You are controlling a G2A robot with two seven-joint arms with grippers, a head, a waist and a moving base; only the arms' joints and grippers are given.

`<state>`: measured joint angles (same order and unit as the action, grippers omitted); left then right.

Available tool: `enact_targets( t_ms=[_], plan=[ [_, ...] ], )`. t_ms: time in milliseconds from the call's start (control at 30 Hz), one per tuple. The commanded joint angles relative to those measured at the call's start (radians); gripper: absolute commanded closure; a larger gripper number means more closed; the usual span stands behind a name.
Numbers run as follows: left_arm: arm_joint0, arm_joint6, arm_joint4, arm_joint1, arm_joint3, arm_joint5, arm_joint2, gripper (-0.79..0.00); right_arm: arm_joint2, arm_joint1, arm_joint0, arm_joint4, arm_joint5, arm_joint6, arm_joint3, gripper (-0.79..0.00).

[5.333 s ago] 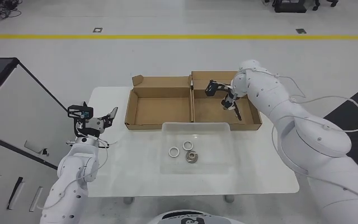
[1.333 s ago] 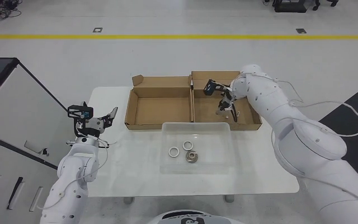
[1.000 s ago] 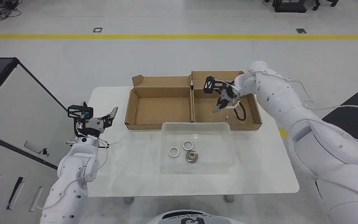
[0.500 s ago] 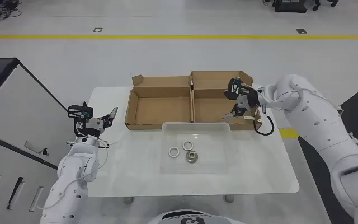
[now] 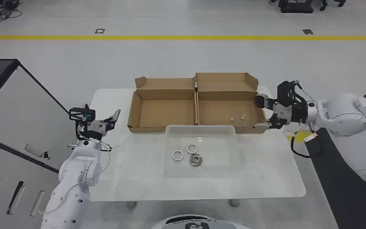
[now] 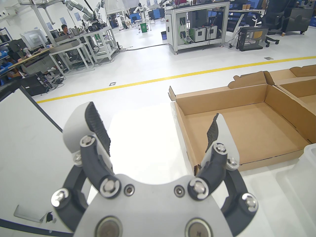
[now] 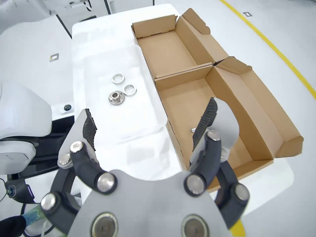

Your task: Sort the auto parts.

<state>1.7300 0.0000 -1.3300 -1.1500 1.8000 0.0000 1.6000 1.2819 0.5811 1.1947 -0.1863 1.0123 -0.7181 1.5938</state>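
Top view: right gripper, jaws apart and empty, sits centre right of frame beside the cardboard box; small metal parts lie inside, just left.

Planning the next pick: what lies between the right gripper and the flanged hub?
In the top view: the right box's front wall, then the clear tray's right wall and bare tray floor, between right gripper and flanged hub.
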Motion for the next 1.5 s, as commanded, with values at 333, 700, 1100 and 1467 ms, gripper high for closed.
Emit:
enact_targets(
  t_ms=[333, 700, 1100, 1467],
  plan=[
    [0.0, 0.0, 0.0, 0.0, 0.0, 0.0, 0.0, -0.785, 0.078, -0.041, 0.076, 0.127, 0.0, 0.013, 0.028, -0.785],
    [0.0, 0.0, 0.0, 0.0, 0.0, 0.0, 0.0, -0.785, 0.078, -0.041, 0.076, 0.127, 0.0, 0.013, 0.028, -0.785],
    [-0.021, -0.03, -0.054, 0.005, 0.035, -0.036, 0.009, -0.785, 0.078, -0.041, 0.076, 0.127, 0.0, 0.013, 0.028, -0.785],
    [-0.153, -0.446, -0.181, 0.028, 0.263, -0.358, -0.021, -0.785, 0.078, -0.041, 0.076, 0.127, 0.0, 0.013, 0.028, -0.785]
  ],
)
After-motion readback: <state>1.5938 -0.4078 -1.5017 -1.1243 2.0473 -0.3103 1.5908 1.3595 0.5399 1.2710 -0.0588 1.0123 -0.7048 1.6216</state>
